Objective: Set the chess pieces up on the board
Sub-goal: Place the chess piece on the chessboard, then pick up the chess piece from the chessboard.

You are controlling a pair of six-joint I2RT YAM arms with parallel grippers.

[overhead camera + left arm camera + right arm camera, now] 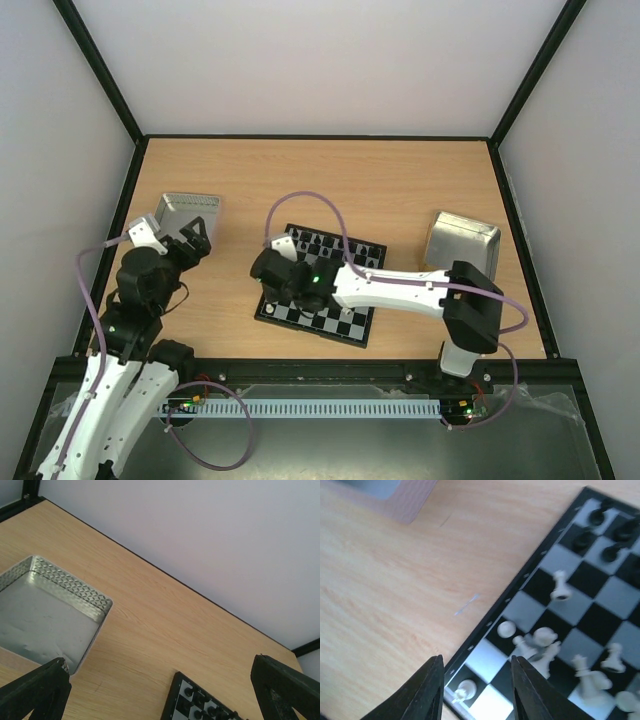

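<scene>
Only right wrist shows white chess pieces jumbled on board, at 2 o'clock of right pincer, jaws apart, empty. Left pincer wide apart.

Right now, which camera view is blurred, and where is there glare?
Right wrist view: blurred, the white chess pieces and the board smeared; left wrist view: sharp on the left tray, its patterned rim clear; top external view: even light, mild shine on the right tray.

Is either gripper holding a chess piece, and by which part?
Nothing is held. The right gripper is open astride a white piece standing on the board corner; the left gripper is open, empty.
</scene>
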